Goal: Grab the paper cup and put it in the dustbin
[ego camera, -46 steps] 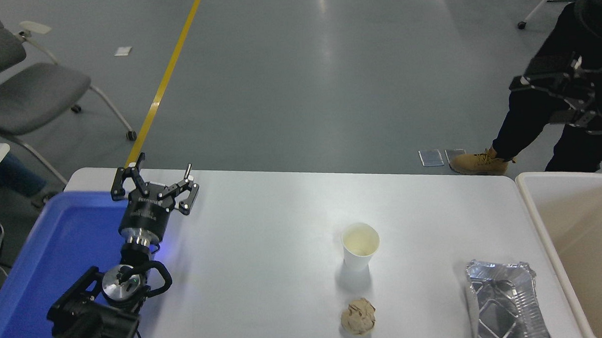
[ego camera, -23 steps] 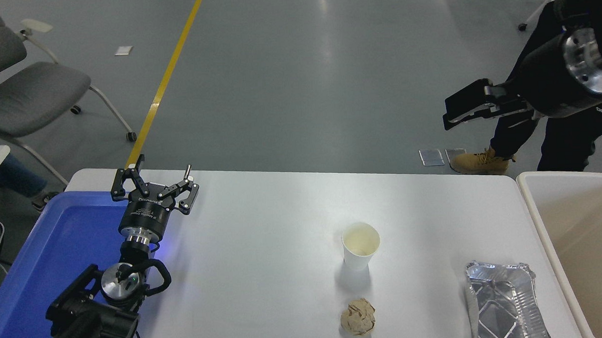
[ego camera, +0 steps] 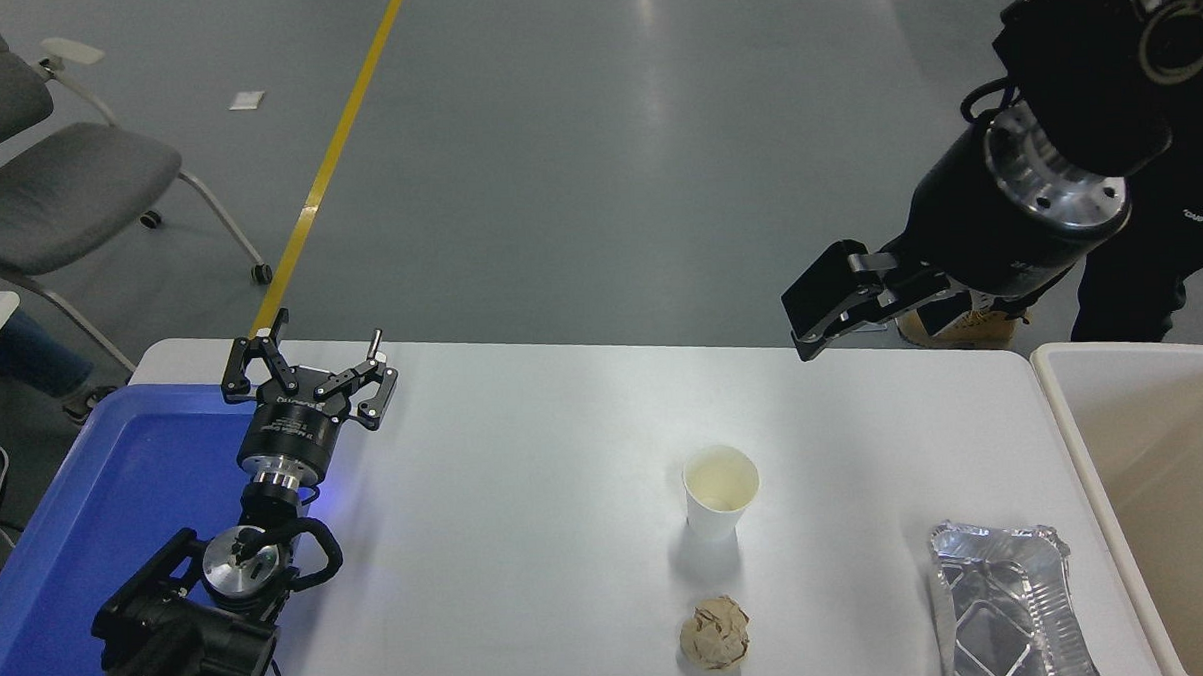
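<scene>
Above the table's far edge, right gripper [ego camera: 811, 321], finger spread unclear, well apart from upright paper cup [ego camera: 720, 493].

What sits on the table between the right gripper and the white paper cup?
Nothing: in the head view only bare white table separates the right gripper from the small white paper cup.

The paper cup [ego camera: 720, 493] I was after stood upright and open-mouthed, white with a cream inside, near the table's middle. The beige dustbin [ego camera: 1073, 432], thick-rimmed, sat past the right edge.
</scene>
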Robot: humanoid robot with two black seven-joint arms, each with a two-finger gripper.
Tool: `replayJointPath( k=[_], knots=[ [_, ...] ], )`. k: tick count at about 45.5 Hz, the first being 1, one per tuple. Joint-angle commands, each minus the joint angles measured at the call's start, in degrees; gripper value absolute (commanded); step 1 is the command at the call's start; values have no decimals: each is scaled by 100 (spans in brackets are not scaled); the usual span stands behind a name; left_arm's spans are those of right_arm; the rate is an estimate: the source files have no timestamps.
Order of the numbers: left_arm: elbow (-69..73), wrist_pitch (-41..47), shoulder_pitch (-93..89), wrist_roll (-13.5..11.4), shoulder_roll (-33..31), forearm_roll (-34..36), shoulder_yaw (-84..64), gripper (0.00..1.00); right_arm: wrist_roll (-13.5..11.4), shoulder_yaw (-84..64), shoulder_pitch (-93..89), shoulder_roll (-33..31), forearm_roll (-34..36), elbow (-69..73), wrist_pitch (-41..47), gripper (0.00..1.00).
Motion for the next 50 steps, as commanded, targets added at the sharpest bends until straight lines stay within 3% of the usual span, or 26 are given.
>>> replayJointPath(
  k=[1,7,24,33,39,50],
  knots=[
    [0,0,0,0,0,0,0,99,-697,52,-44,361,1509,-293,83,100],
    [0,0,0,0,0,0,0,99,-856,17,-97,511,1493,-310,92,100],
    [0,0,0,0,0,0,0,99,-848,-1,-466,1082,1010,-389,83,100],
    [0,0,0,0,0,0,0,99,-786,-10,-1300,1249,316,-1057,-470,100],
    [0,-1,0,0,0,0,0,99,-777,-10,-1933,1575,298,-1540,-699,100],
    [0,-9,0,0,0,0,0,99,-777,78,-3506,1575,140,-2762,-893,100]
  ],
)
